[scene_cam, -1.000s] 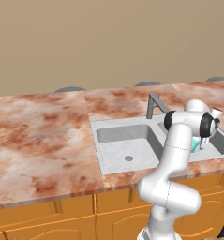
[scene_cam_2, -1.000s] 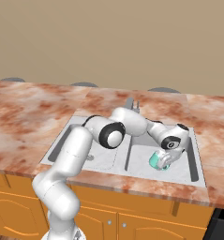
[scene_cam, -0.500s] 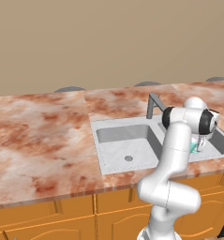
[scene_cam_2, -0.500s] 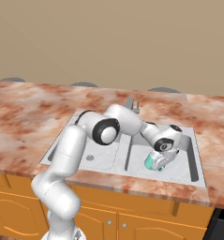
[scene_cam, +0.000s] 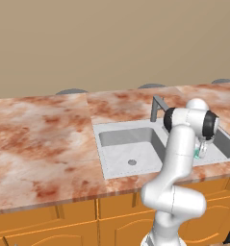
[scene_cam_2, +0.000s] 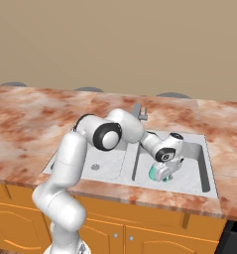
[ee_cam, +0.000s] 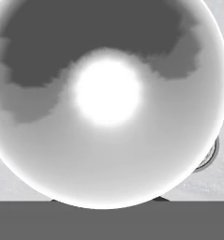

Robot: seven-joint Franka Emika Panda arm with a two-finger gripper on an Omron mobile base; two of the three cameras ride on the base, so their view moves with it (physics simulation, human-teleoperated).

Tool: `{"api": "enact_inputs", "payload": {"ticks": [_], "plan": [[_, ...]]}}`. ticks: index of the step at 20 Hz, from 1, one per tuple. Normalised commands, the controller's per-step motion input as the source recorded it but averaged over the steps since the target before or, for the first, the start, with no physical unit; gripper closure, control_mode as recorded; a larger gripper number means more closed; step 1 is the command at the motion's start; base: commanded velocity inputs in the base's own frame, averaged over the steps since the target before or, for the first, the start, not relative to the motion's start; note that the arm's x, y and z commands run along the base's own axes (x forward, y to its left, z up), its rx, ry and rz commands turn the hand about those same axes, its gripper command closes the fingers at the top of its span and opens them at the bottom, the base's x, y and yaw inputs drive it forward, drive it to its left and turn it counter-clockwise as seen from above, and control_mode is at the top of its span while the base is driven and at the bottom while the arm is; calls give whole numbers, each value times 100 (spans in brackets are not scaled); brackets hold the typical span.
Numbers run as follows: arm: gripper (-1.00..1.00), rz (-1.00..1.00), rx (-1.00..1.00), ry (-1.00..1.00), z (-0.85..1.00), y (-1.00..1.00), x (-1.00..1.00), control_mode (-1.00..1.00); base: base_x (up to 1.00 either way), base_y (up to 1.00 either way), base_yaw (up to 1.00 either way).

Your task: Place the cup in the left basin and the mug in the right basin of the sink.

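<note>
The fingers [scene_cam_2: 164, 174] sit low in the right basin [scene_cam_2: 192, 171], set around the teal mug [scene_cam_2: 156, 172]. Only a sliver of teal shows under the white hand in the right base view, and another at about 7 o'clock from the wrist in the left base view. Whether the fingers are clamped on the mug or have let go cannot be told, since the hand covers them. The hand view looks straight down into the mug's white inside [ee_cam: 106, 98], so the mug probably stands upright with the hand directly above it, which suits a vertical set-down.

The mug is inside the right basin, toward its front left part at roughly 7 o'clock from the basin's middle, just beside the divider. It appears to be at or very near the floor, though contact is not clear. A curved dark edge at 4 o'clock past the mug's rim in the hand view may be the drain.

Across the divider, the left basin [scene_cam: 123, 149] holds nothing visible but its round drain hole [scene_cam: 132, 162]. The faucet [scene_cam: 157, 106] rises from the back rim at 12 o'clock of the divider. Marbled surface [scene_cam: 39, 139] spreads to both sides of the sink [scene_cam_2: 202, 189].
</note>
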Motion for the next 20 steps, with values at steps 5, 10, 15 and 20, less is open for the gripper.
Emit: {"api": "enact_inputs", "payload": {"ticks": [5, 10, 15, 20], "plan": [[100, 0, -7, 0, -7, 0, 6, -100, 0, 0, 0], [100, 0, -5, 0, -3, 0, 9, -100, 0, 0, 0], [-100, 0, -2, 0, -2, 0, 8, -100, 0, 0, 0], [-100, 0, 0, 0, -3, 0, 4, -100, 0, 0, 0]]}}
